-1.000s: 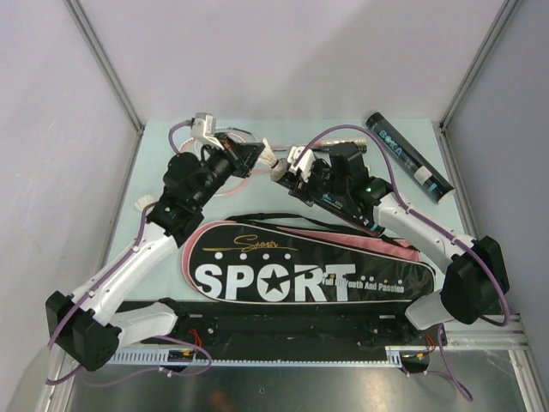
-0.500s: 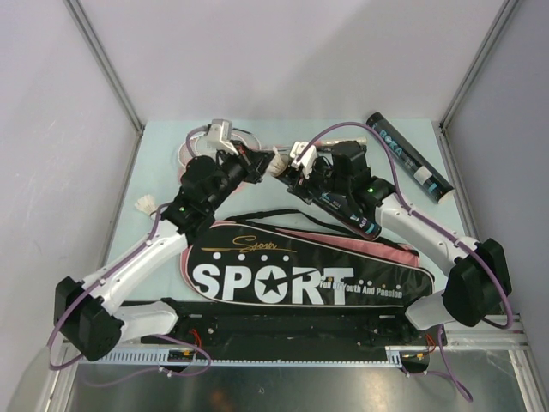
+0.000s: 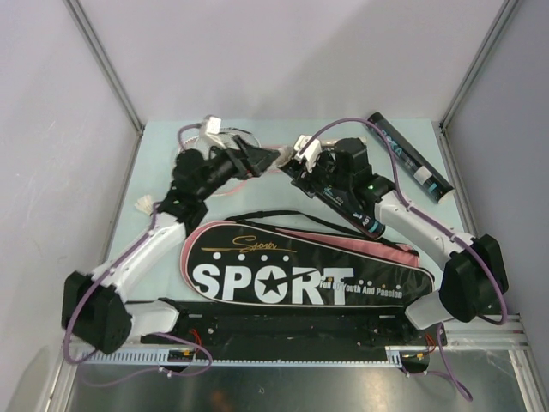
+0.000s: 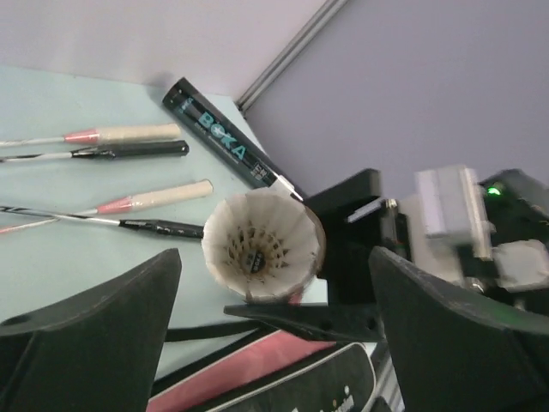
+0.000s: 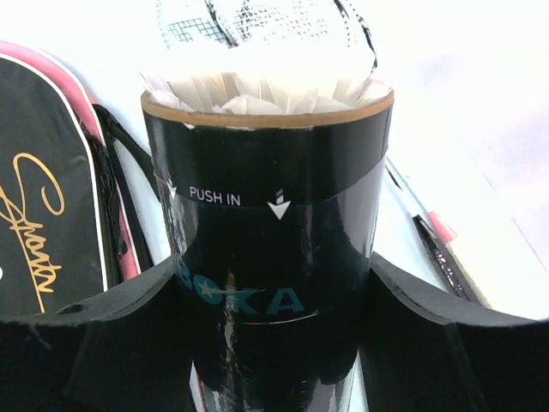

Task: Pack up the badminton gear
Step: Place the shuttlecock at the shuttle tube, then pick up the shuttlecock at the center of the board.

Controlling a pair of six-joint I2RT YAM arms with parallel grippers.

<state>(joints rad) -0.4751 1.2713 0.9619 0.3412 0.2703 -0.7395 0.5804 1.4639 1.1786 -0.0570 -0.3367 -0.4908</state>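
Over the far middle of the pale teal table [image 3: 151, 156], my two arms meet nose to nose. My right gripper [image 5: 270, 262] is clamped on a long dark cardboard tube with teal print [image 5: 270, 197], one finger pressed to each side, and it holds the tube with its tan-rimmed mouth turned toward the other arm. White feathers fill that mouth: a white feather shuttlecock [image 4: 257, 247] sits in the opening, its skirt facing my left wrist camera. My left gripper [image 4: 274, 252] has its jaws spread wide, one finger on either side of the shuttlecock and neither touching it; it holds nothing.

A second dark tube with teal print [image 3: 410, 159] lies at the back right of the table, well apart from both arms. Four thin racket handles [image 4: 129, 134], two pale and two black, lie side by side near it. Just in front of the arm bases, a black-and-pink racket bag printed SPORT [image 3: 309, 275] lies flat.
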